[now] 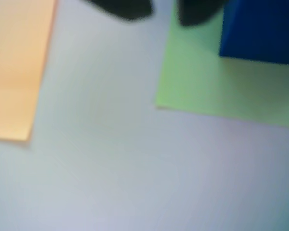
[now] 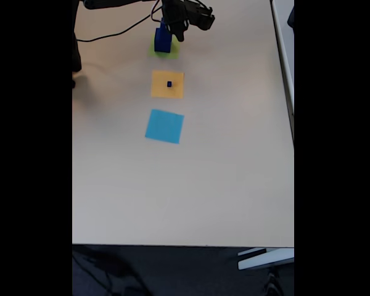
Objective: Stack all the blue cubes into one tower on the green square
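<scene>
in the wrist view, going left to right: the orange square [image 1: 17,67] fills the left edge, bare pale table [image 1: 111,159] comes next, then the corner of the green square [image 1: 197,82], and at the far right a large blue cube [image 1: 260,31] sits on that green sheet. along the top edge two dark blurred fingertips [image 1: 127,9] of the gripper [image 1: 161,12] show with a gap between them and nothing in that gap, so the jaws look released; the picture is too soft to be sure how wide.

in the fixed view the three coloured squares run in a column down the table [image 2: 234,154]. at the top, the green square [image 2: 165,50] carries a blue stack [image 2: 163,38] that looks taller than one cube, though i cannot count its layers at this size. just to the right of it hangs the gripper [image 2: 180,29], close beside the stack; whether it touches is unclear. below, a tiny blue cube [image 2: 169,84] rests in the middle of the orange square [image 2: 168,84]. lower, the light-blue square [image 2: 164,126] lies bare.

my judgement: the tower is mostly built, and the tiny cube on the orange sheet is what remains to be fetched and set on top.
</scene>
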You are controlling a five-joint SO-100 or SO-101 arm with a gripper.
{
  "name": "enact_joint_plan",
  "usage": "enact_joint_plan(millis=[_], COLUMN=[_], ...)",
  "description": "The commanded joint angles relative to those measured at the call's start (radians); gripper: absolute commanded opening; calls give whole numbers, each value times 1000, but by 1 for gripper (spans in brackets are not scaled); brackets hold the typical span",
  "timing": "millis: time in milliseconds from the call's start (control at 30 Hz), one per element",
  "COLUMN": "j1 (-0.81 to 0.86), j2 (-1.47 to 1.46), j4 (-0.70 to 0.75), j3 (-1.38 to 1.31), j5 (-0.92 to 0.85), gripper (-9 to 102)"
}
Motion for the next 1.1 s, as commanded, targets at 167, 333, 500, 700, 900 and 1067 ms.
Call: enact_joint_plan(millis=[167,333,500,700,900,1067], j1=[-9,-20,-35,-37,-37,-52], j2=[9,11,8,8,3,-18], j4=[-15,-17,-8,-6,3,51], j3=[-54,-54,-54,-54,-54,-91], j5=[0,25,58,63,95,144], gripper=[0,0,0,0,0,0])
